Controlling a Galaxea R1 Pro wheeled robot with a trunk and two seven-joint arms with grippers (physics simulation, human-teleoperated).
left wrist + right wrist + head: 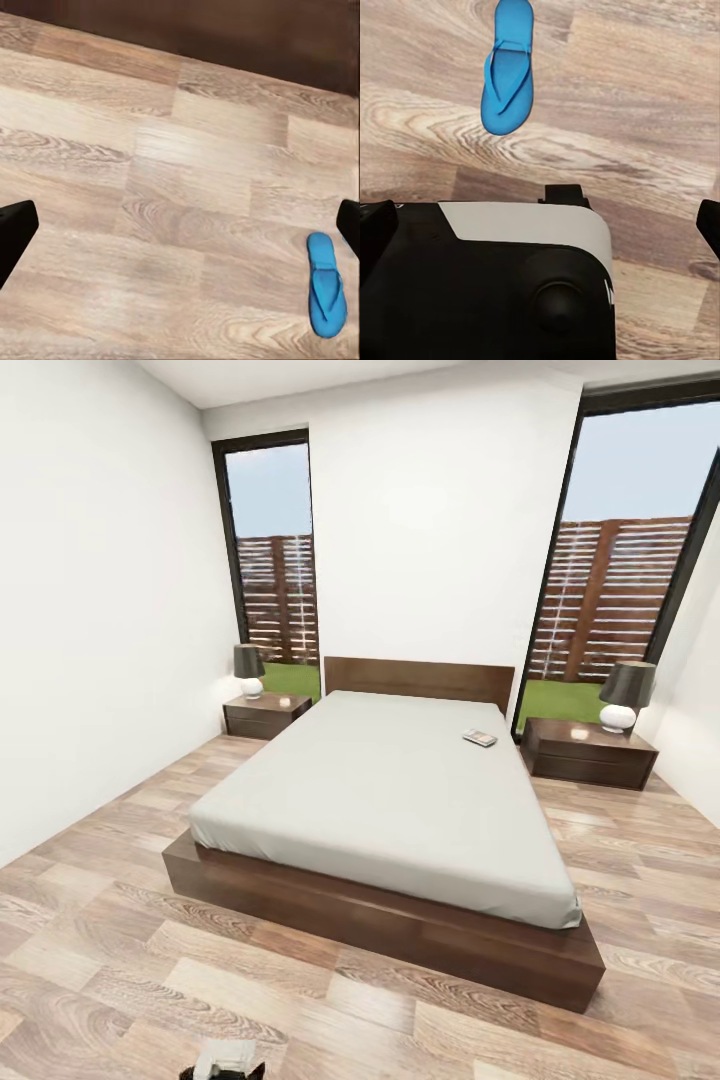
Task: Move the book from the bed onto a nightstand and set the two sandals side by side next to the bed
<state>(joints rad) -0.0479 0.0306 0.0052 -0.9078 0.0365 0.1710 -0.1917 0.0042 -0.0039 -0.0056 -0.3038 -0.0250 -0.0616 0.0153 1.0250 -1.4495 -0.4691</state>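
Book: thin, light, stiff paperback, lying flat on the bed near its far right edge, close to the right nightstand. Pinch it across one edge. One sandal rests on the floor. You have both claws spread, empty.

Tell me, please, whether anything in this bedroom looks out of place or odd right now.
Yes. A book lies on the bare mattress of the bed rather than on a nightstand. A blue sandal lies alone on the floor, with no partner beside it.
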